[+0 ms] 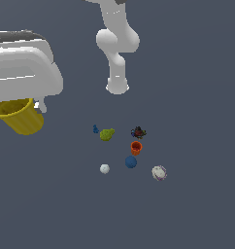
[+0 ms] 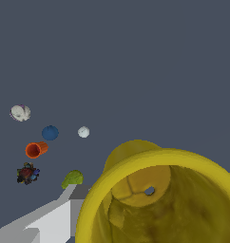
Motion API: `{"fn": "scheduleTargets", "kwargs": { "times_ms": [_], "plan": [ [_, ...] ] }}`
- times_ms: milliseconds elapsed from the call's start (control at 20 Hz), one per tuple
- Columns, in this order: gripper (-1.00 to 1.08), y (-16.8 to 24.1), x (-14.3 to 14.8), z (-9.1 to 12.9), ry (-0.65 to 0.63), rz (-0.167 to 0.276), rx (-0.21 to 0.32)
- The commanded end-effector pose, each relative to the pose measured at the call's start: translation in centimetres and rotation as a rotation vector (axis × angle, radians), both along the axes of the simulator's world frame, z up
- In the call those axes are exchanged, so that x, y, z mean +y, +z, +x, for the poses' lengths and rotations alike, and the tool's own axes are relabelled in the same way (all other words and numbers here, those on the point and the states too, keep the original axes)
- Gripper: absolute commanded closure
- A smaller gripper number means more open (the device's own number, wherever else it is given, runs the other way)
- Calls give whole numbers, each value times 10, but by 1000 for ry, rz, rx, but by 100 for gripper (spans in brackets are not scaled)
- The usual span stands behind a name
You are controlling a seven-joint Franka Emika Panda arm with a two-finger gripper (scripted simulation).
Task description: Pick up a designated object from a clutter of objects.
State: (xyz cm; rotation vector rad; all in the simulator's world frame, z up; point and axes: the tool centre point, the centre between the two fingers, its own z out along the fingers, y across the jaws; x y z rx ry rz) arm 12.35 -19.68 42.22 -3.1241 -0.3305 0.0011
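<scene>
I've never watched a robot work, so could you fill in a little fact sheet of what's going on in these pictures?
Robot: one white arm, with its gripper near the exterior view's left edge
Held item: yellow cup, lifted and tilted, well apart from the other items
Gripper state: closed on the cup's wall
Left on the floor: orange cup standing upright, blue ball, white ball, speckled ball, green lumpy shape, tiny blue figure, dark spiky object
Progress: cup picked out of the clutter
</scene>
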Motion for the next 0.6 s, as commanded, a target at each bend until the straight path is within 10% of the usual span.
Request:
{"fn": "scheduleTargets", "kwargs": {
  "times_ms": [0, 550],
  "plan": [
    [108, 9, -1, 2, 0, 0, -1],
    [108, 24, -4, 7, 0, 0, -1]
  ]
}}
